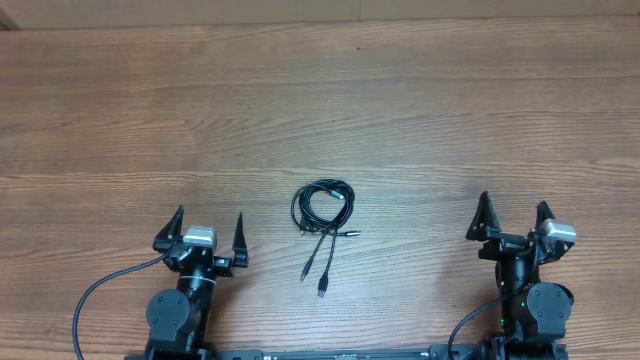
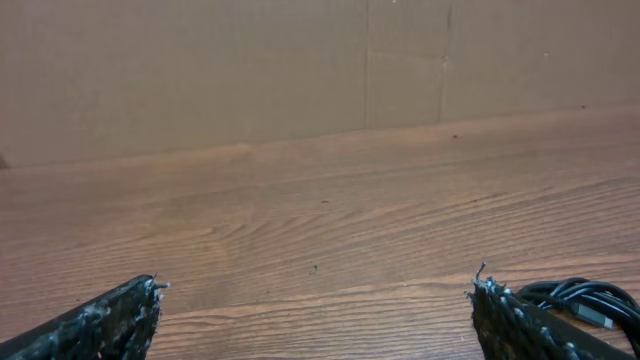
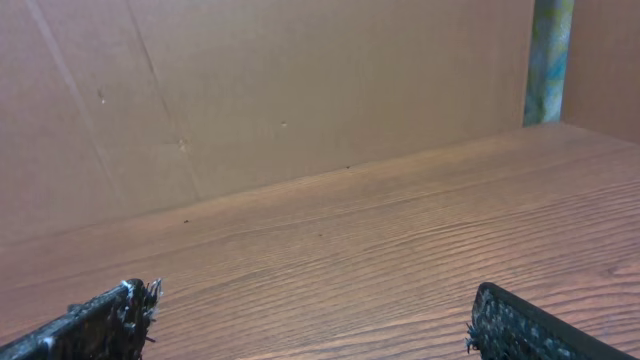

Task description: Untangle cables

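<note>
Cables (image 1: 322, 206) form one bundle between left gripper (image 1: 210, 214) and right gripper (image 1: 513, 202).

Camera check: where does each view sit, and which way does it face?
Overhead: above, looking straight down at table and coiled cables; left pincer and right pincer open at the bottom edge.
Left wrist: on the left arm, facing across the table toward a cardboard wall; own fingertips show.
Right wrist: same from the right arm, own fingertips.
Shared: overhead and left wrist see the cables.

No readable text or labels anywhere.
</note>
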